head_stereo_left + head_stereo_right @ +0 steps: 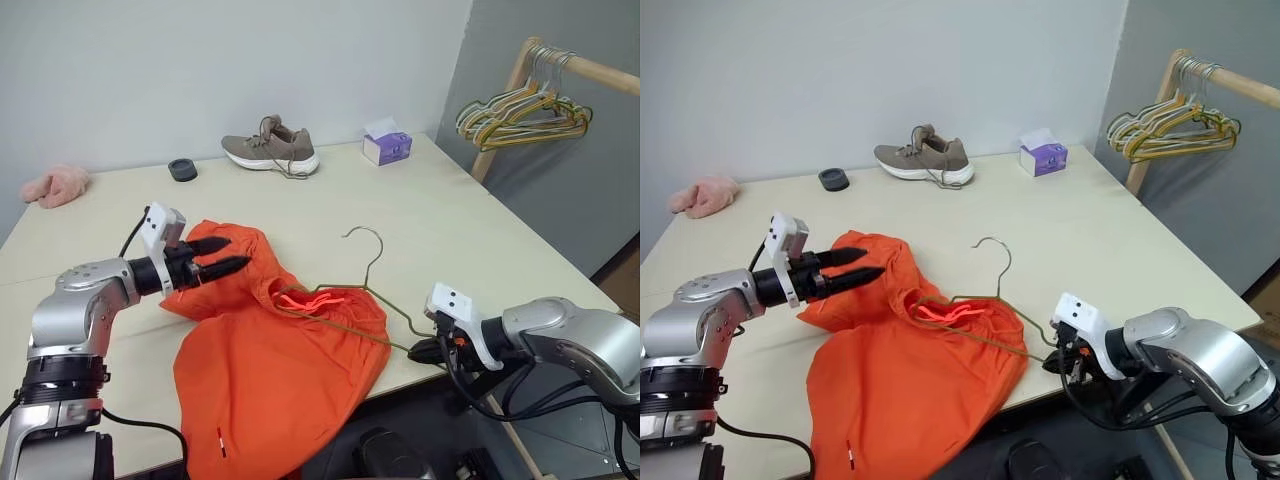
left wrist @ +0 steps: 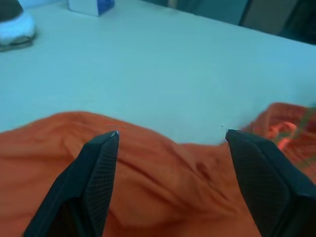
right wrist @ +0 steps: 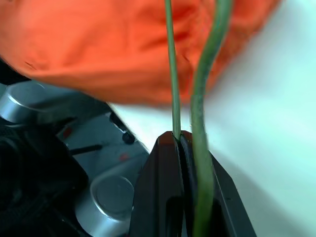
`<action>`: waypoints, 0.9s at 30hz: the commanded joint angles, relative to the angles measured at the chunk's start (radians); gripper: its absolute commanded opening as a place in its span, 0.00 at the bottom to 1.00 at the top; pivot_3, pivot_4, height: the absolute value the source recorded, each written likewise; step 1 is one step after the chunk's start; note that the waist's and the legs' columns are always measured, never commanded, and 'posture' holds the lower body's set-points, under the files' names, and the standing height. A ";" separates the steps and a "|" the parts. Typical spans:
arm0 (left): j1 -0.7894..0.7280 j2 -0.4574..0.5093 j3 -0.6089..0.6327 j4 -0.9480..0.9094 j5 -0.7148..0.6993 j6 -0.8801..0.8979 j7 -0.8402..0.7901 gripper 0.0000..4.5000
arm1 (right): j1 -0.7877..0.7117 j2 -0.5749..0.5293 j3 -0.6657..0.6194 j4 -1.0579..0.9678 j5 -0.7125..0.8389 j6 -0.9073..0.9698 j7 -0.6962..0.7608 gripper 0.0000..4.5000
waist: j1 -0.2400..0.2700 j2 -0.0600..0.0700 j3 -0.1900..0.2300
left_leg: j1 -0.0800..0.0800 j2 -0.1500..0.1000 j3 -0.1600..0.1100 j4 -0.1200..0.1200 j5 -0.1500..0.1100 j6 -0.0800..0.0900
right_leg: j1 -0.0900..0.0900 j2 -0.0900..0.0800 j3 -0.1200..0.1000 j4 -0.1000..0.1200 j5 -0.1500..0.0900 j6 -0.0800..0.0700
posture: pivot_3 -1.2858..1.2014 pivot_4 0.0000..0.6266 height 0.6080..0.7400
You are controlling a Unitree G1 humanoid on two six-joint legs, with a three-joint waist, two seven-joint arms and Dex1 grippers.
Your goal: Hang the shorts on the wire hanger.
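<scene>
The right pincer (image 1: 1052,362) is pinching the stiff, thin hanger (image 1: 992,290) at its corner while the spread left pincer (image 1: 868,265) is hovering over the limp, light shorts (image 1: 910,380), best gripped at the waistband.

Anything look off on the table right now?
The shorts are bunched up and droop over the table's near edge. The wire hanger pokes out of them, its corner pinched by the right gripper.

Our left pincer (image 1: 228,255) reaches out almost level, its two black fingers (image 2: 94,173) spread wide apart with nothing between them. Our right arm bends in low, and our right pincer (image 1: 1052,362) is squeezed tight on a thin green wire, tilting down.
</scene>
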 commanded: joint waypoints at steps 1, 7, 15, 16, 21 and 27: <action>0.003 0.040 0.007 -0.023 0.007 -0.025 -0.027 0.81 | -0.058 -0.006 0.023 0.056 -0.058 -0.056 0.023 0.00 | 0.001 0.000 0.000 | 0.000 0.000 0.000 0.000 0.000 0.000 | 0.000 0.000 0.000 0.000 0.000 0.000 | 0.38 0.00 1.00; -0.012 0.067 0.051 0.054 0.025 -0.068 -0.003 0.81 | -0.147 -0.003 0.119 0.164 -0.167 -0.161 0.101 0.00 | 0.004 0.000 0.000 | 0.000 0.000 0.000 0.000 0.000 0.000 | 0.000 0.000 0.000 0.000 0.000 0.000 | 0.38 0.00 1.00; 0.089 0.120 0.012 -0.026 0.026 -0.077 -0.101 0.81 | -0.273 0.093 0.214 0.320 -0.256 -0.213 0.184 0.00 | 0.002 0.001 0.000 | 0.000 0.000 0.000 0.000 0.000 0.000 | 0.000 -0.002 0.000 0.001 0.000 0.000 | 0.39 0.00 1.00; 0.094 0.121 0.009 -0.031 0.031 -0.081 -0.104 0.81 | -0.288 0.104 0.226 0.354 -0.275 -0.226 0.195 0.00 | 0.003 0.001 0.000 | 0.000 0.000 0.000 0.000 0.000 0.000 | 0.000 -0.004 0.000 0.001 0.000 0.000 | 0.39 0.00 1.00; 0.094 0.115 0.004 -0.031 0.049 -0.097 -0.095 0.81 | -0.349 0.172 0.241 0.452 -0.317 -0.245 0.218 0.00 | 0.007 0.001 0.000 | 0.000 -0.001 0.000 0.001 0.000 0.000 | 0.000 -0.005 -0.001 0.001 0.001 -0.001 | 0.39 0.00 1.00; 0.064 0.091 0.016 -0.015 0.057 -0.110 -0.050 0.81 | -0.386 0.230 0.190 0.448 -0.331 -0.276 0.208 0.00 | 0.006 0.001 0.000 | 0.000 0.000 -0.001 0.001 0.000 0.000 | 0.000 -0.005 -0.002 0.002 0.001 -0.002 | 0.39 0.00 1.00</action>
